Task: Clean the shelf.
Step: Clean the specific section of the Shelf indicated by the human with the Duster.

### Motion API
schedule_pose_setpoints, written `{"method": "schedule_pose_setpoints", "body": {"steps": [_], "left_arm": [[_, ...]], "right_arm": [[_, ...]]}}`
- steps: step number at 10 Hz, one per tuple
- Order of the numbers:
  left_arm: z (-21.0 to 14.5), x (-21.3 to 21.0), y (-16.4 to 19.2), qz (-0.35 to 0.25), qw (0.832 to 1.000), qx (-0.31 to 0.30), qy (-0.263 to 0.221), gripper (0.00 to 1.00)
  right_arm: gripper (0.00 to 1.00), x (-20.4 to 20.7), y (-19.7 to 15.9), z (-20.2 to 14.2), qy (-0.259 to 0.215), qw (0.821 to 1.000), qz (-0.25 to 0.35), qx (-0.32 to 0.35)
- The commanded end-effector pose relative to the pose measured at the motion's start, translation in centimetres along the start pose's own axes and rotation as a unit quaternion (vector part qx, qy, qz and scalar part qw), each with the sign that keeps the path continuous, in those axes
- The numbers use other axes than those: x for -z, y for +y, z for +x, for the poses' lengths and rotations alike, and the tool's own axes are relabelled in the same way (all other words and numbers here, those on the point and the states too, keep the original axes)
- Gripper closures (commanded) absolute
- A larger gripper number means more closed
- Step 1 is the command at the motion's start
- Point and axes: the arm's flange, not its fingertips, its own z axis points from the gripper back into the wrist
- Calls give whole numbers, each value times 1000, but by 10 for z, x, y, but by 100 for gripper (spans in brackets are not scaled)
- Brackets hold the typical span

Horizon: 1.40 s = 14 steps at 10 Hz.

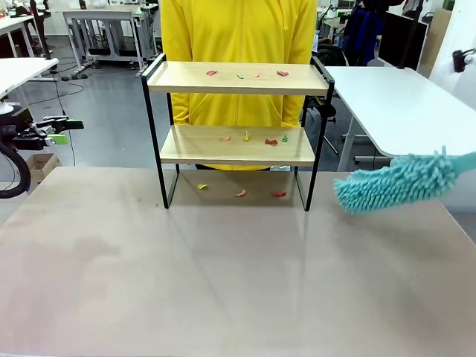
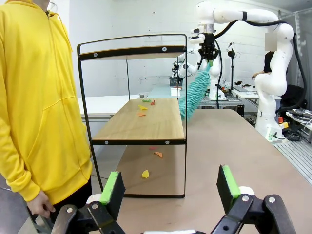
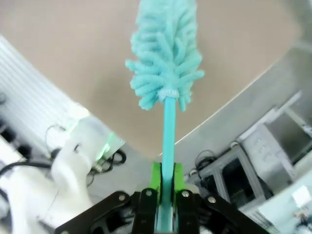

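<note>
Facing a small two-tier shelf of light wooden boards in a thin black metal frame (image 1: pixel 186 76), set at the far middle of the beige table (image 1: pixel 223 275), just before a person in a yellow hoodie (image 1: pixel 238 30). Littered with small coloured scraps (image 1: pixel 271 141) on both boards and underneath. Holding a fluffy teal duster (image 1: pixel 394 182) off the shelf's right end, not touching, right gripper (image 3: pixel 165 178) clamped on its handle. Idling at far left with left gripper (image 2: pixel 170 187) spread wide, empty. Risks: snagging a raised end rail, shoving the light frame, dropping top scraps onto the lower board.
</note>
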Motion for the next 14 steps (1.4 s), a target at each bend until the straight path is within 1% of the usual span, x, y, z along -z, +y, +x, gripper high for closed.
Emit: {"method": "schedule_pose_setpoints", "body": {"steps": [1, 3, 5, 6, 7, 8, 9, 14], "left_arm": [[3, 0, -1, 1, 1000, 5, -1, 0], [3, 0, -1, 1, 1000, 5, -1, 0], [3, 0, -1, 1, 1000, 5, -1, 0], [3, 0, -1, 1, 1000, 5, -1, 0], [3, 0, -1, 1, 1000, 5, -1, 0], [3, 0, -1, 1, 1000, 5, -1, 0], [3, 0, -1, 1, 1000, 5, -1, 0], [3, 0, -1, 1, 1000, 5, -1, 0]], "right_arm": [[87, 5, 24, -3, 36, 992, 36, -112], [87, 23, 62, 14, 47, 975, 64, -206], [87, 37, 89, 33, 45, 961, 77, -260], [87, 44, 94, 41, 44, 957, 77, -276], [87, 47, 96, 46, 38, 953, 87, -287], [87, 44, 91, 48, 25, 952, 119, -282], [87, 44, 104, 45, 54, 959, 79, -268], [87, 44, 104, 45, 54, 959, 79, -268]]}}
